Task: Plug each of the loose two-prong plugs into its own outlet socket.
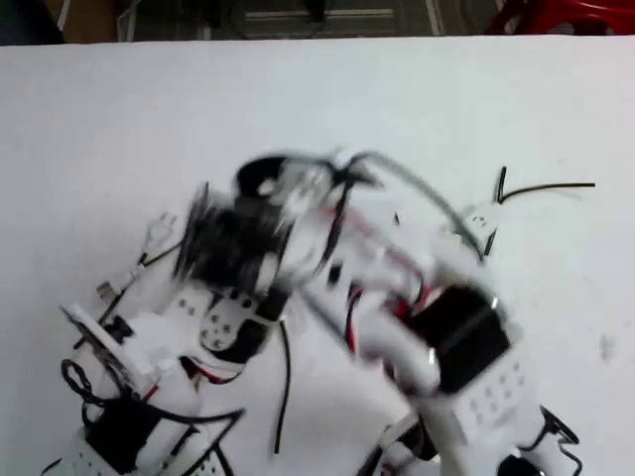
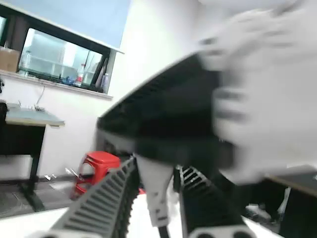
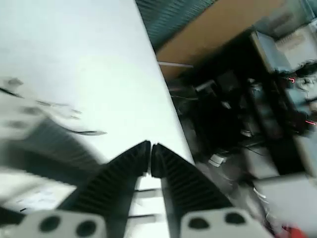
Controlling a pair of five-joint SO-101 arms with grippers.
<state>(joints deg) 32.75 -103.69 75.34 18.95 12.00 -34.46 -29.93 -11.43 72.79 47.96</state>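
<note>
Left fingers clamped on white plug, plug between them | right fingers pressed together over table

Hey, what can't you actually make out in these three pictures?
High view: the two grippers meet in motion blur, so their fine detail is unreadable.
Left wrist view: the left gripper clamps a white plug; its prong end is lost against the blurred arm behind.
Right wrist view: smeared shapes on the table, plug or socket unclear.

Bright, even light washes the white table with faint shadows; a window glows behind; the arms look smeared.
</note>
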